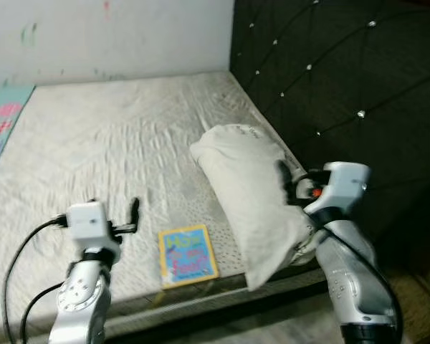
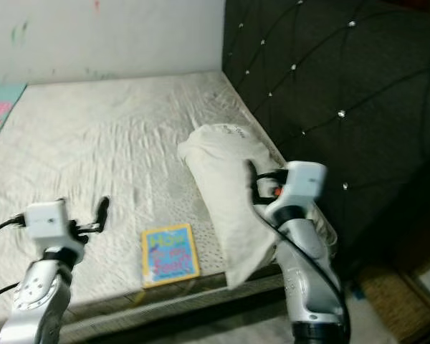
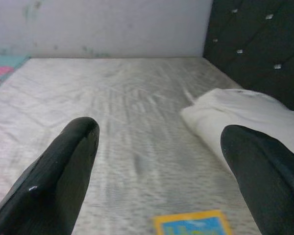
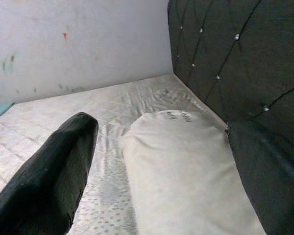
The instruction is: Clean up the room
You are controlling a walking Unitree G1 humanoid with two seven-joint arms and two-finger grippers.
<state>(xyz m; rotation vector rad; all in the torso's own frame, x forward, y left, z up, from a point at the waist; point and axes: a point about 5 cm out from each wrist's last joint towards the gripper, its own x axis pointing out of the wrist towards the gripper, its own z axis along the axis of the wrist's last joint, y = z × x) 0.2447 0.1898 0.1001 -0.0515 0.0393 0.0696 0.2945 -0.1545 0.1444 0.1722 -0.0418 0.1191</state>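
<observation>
The right gripper (image 4: 157, 196) hovers over the near end of the white pillow (image 1: 251, 193), its fingers (image 4: 54, 176) spread wide on either side of it. The pillow lies on the bare mattress (image 1: 115, 143), beside the black tufted headboard (image 1: 344, 79) at 3 o'clock, its long axis running from 12 to 6. The left gripper (image 3: 161, 176), also spread open, hangs above the mattress, with a colourful book (image 1: 188, 254) at 5 o'clock from it, lying flat near the front edge.

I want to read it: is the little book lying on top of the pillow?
No, the little book lies flat on the mattress beside the white pillow, near the bed's front edge.
</observation>
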